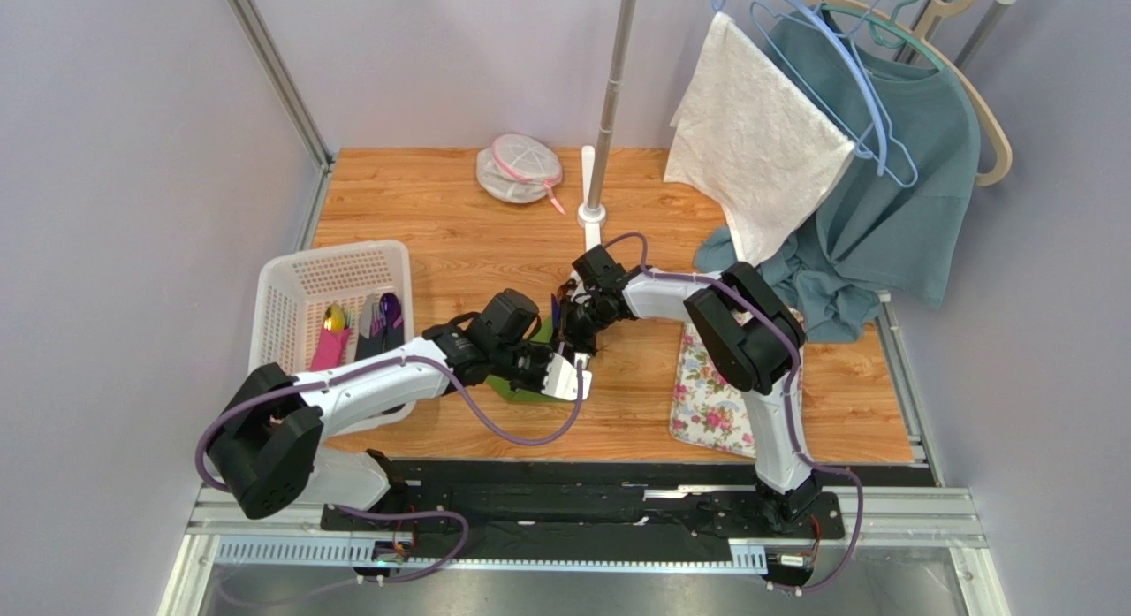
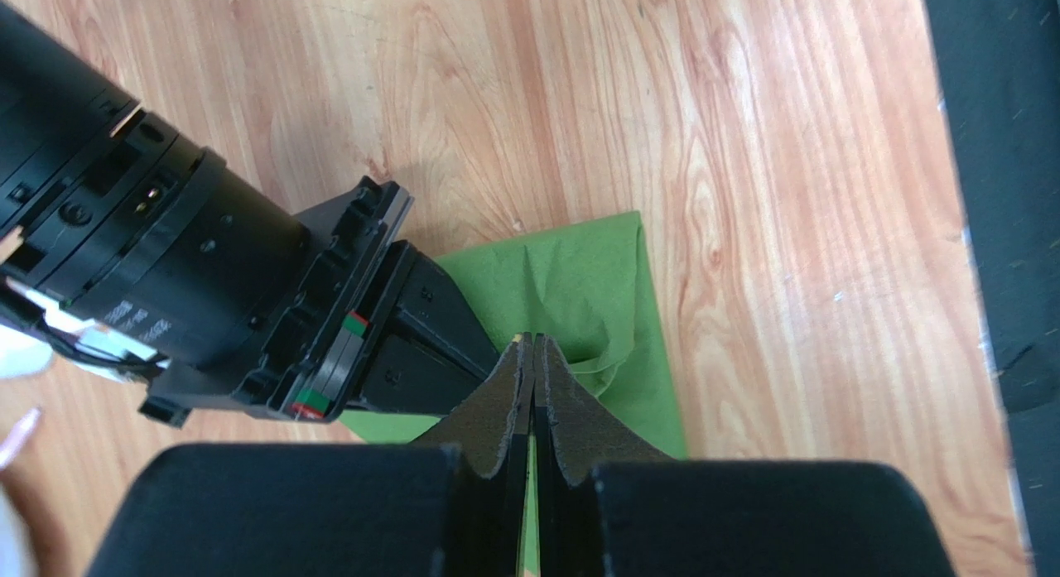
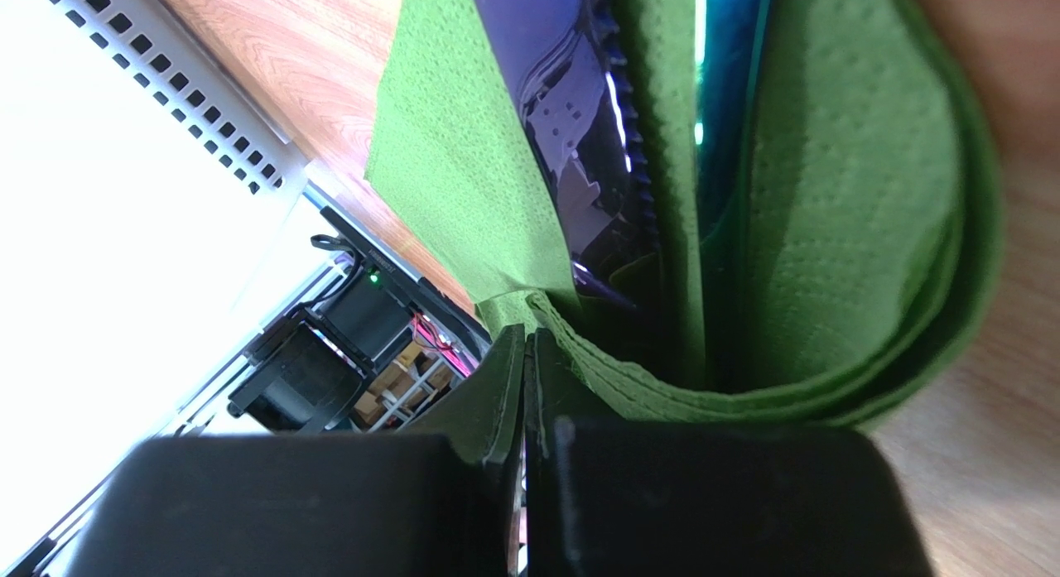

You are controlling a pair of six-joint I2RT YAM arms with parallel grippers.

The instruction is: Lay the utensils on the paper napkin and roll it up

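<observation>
1. Rolling is the step in hand: the paper napkin (image 3: 859, 229) is already doubled around the utensils (image 3: 566, 118), and a purple one and a bluish one show inside the fold.
2. Left gripper (image 2: 533, 376) comes in from the napkin's near-left side. Its jaws are pressed together on nothing, above the napkin, with a sliver of green seen beyond them through the gap.
3. Right gripper (image 3: 525, 372) meets it from the napkin's far side. Its jaws are closed too, and they seem to nip one layer of the fold.
4. Next move, as I judge it: turn the bundle over itself so the loose flap winds round. The thin paper mustn't tear, and the sticks mustn't slide out the open end.
5. Around it: a white basket (image 1: 308, 274) left of the napkin holds spare cutlery (image 1: 376, 318). A floral mat (image 1: 706, 401) lies right of the napkin, and a stand pole (image 1: 608, 106) rises beyond it.
6. In the way: mostly the two wrists themselves, crowding each other right over the napkin.
</observation>
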